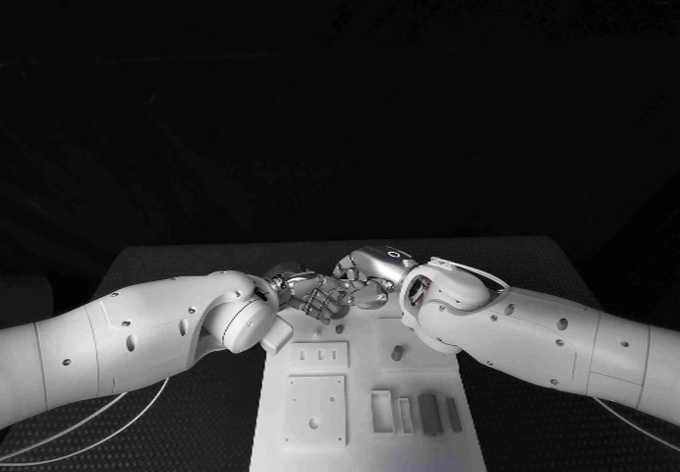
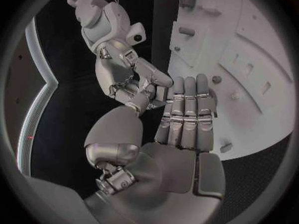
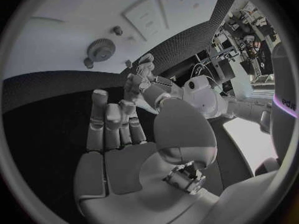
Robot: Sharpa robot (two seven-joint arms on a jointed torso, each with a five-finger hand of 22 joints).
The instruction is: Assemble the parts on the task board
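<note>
The white task board point(image 1: 366, 388) lies along the middle of the table. Several grey parts point(image 1: 428, 414) rest in its near slots, and a small one point(image 1: 398, 351) sits further up. A grey gear point(image 3: 99, 49) and a peg point(image 3: 117, 30) stand on the board point(image 3: 69, 15). My two hands meet above the board's far end. My left hand point(image 1: 302, 295) point(image 2: 186, 115) has straight fingers held side by side and a bare palm. The fingertips of my right hand point(image 1: 371, 274) point(image 2: 127, 72) touch the left thumb; whether they pinch anything is hidden. From the right wrist, the right hand point(image 3: 118, 129) reaches to the left hand point(image 3: 145, 80).
Two raised plates point(image 1: 316, 405) with small holes sit on the board's left half. Black table point(image 1: 185, 265) lies on both sides of the board and beyond it. White cables point(image 1: 79, 423) trail by my left arm.
</note>
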